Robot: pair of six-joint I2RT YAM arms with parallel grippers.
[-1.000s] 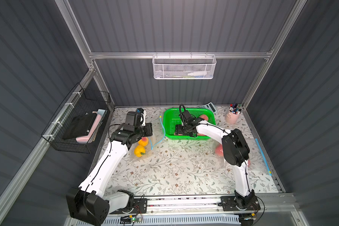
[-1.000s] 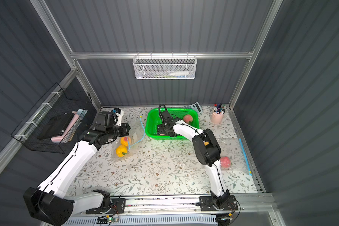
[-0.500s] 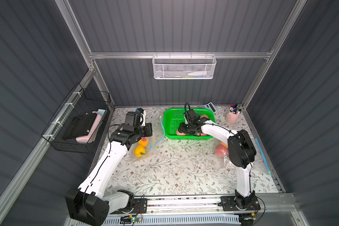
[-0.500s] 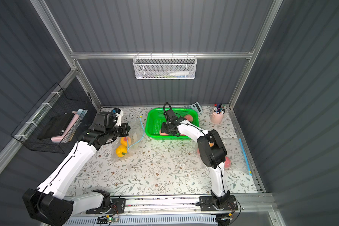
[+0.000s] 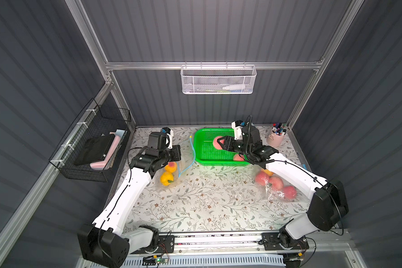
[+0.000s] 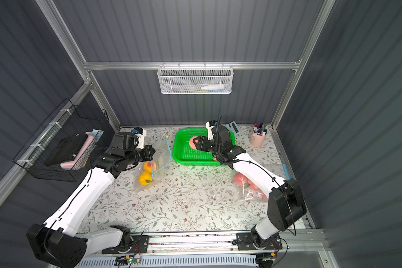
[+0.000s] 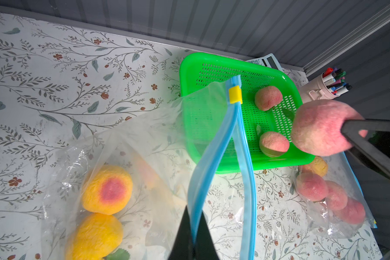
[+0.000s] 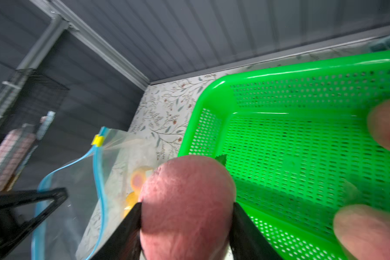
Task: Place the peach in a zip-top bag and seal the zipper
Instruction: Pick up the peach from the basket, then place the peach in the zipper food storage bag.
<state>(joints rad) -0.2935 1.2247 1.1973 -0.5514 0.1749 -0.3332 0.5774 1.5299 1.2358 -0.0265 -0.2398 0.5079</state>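
My right gripper (image 5: pixel 221 142) is shut on a pink peach (image 8: pixel 187 202), one finger on each side, holding it above the green basket (image 5: pixel 196 143). The same peach (image 7: pixel 320 128) shows in the left wrist view, next to the bag's mouth. My left gripper (image 7: pixel 195 216) is shut on the blue zipper edge (image 7: pixel 214 146) of a clear zip-top bag (image 5: pixel 183 160), holding that edge up. The mouth gapes and the yellow slider (image 7: pixel 235 94) sits at its far end. Two yellow fruits (image 7: pixel 107 189) lie inside the bag.
Two more peaches (image 7: pixel 268 98) lie in the basket. A second clear bag of red peaches (image 5: pixel 275 183) lies under my right forearm. A pen cup (image 5: pixel 276 137) and calculator (image 6: pixel 232 127) stand at the back right. A wire basket (image 5: pixel 95 148) hangs on the left wall.
My right gripper closed onto the peach in the basket and raised it, while that arm's elbow swung out to the right. The left gripper and bag have not moved.
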